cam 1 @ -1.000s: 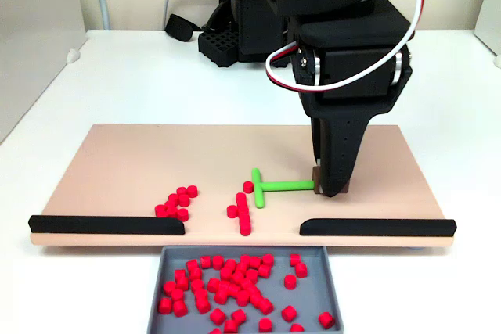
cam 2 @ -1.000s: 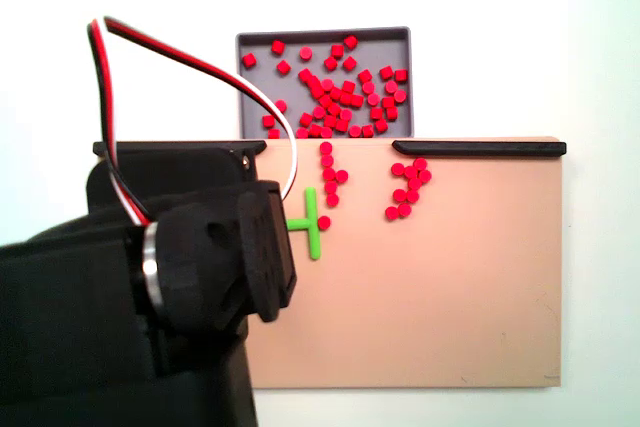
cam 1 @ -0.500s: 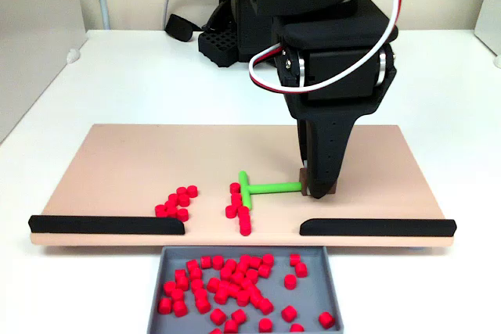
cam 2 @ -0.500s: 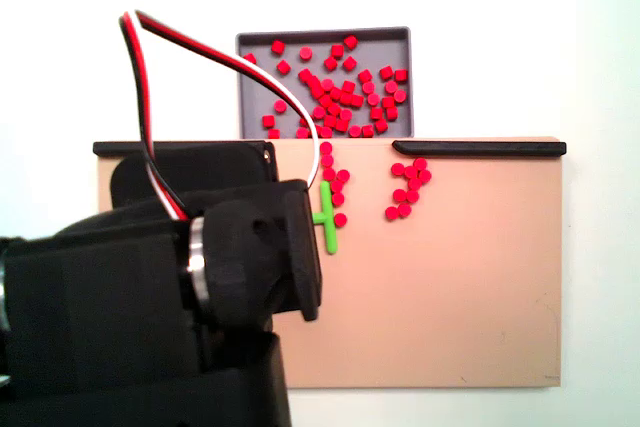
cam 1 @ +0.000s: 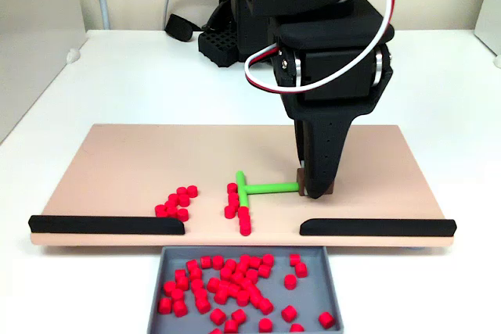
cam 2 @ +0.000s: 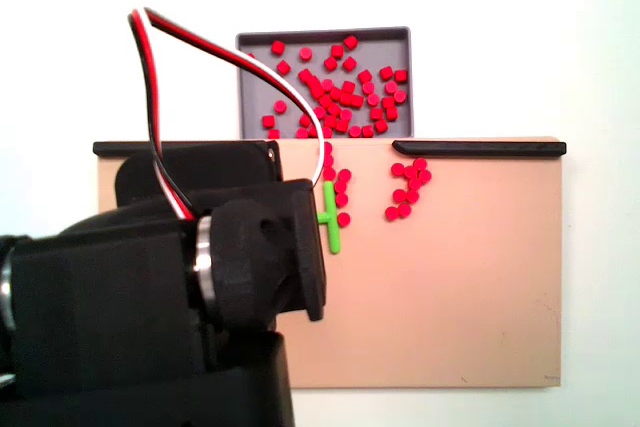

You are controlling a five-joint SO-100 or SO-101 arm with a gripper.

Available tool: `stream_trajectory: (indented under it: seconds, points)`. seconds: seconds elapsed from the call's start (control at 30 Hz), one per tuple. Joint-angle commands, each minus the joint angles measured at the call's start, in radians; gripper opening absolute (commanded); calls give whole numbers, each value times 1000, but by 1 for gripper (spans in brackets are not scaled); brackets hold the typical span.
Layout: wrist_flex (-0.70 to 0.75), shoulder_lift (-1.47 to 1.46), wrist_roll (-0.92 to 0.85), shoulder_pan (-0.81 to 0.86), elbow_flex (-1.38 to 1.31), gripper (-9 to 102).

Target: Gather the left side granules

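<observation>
Granules [cam 1: 174, 202] are what you are after, and you can see two loose groups of them on the tan board [cam 1: 117, 166]; go from the big things down; the black arm [cam 1: 329, 52] takes up the middle of a fixed view from the front, and in a fixed view from above [cam 2: 150, 297] it covers the whole lower left, hiding the fingers from you there; the board lies flat on the white table [cam 1: 117, 76], with two black rails [cam 1: 106, 224] along its near edge and a gap between them; the grey tray [cam 1: 317, 271] sits just beyond that gap and is full of the same red pellets, which the view from above shows you spread across its floor [cam 2: 390, 42]; the gripper [cam 1: 315, 190] points straight down at the board, its fingers drawn close together on the right end of the green T-shaped stick [cam 1: 266, 188], with a small brown block at their tip; how tightly they pinch you cannot tell; the stick's crossbar lies well to the left of the fingers in the front view, touching a short column of granules [cam 1: 237, 209] that runs toward the gap; the other group lies farther left of the fingers still, clear of the stick; from above you see that same far group [cam 2: 408, 187] on the right of the crossbar [cam 2: 330, 219], apart from it.
</observation>
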Motion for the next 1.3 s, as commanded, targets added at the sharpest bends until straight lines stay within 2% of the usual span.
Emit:
stream_trajectory:
  seconds: [0.0,0.17,0.33,0.5,0.7,0.8,1.03,1.27]
  points:
    - [9,58,31,-29,-26,0]
    - [29,127,52,-81,-12,0]
    - [143,242,-23,-127,-11,0]
    - [201,408,-314,-135,40,0]
    - [201,571,-922,-94,225,0]
    - [199,584,-1106,-38,235,0]
    - [199,603,-1385,60,236,0]
    - [190,581,-1488,87,236,0]
